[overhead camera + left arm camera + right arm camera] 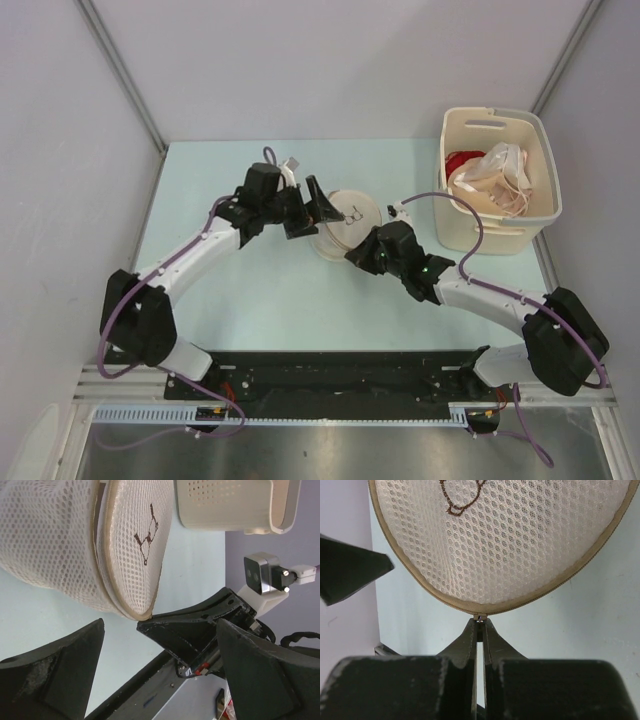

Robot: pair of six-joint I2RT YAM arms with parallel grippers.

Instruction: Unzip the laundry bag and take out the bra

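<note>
— So, what are the hands doing?
— My right hand point(479, 625) is clenched on the zip pull point(480, 617) at the rim of the laundry bag point(505, 540). My left hand point(310, 208) is spread wide just beside it, gripping nothing.
— Contents?
— The mesh hides whatever's inside. The bag sits mid-tabletop point(270, 300), print face up, with bare surface nearer me and the basket point(497, 232) at the far right.

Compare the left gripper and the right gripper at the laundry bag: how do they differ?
The left gripper is open, fingers spread wide; the right gripper is shut, pinching the zip pull on the rim of the laundry bag. The left gripper is at the bag's left side; the right gripper is at its near-right edge. Both are black, two-fingered and close to the bag.
</note>
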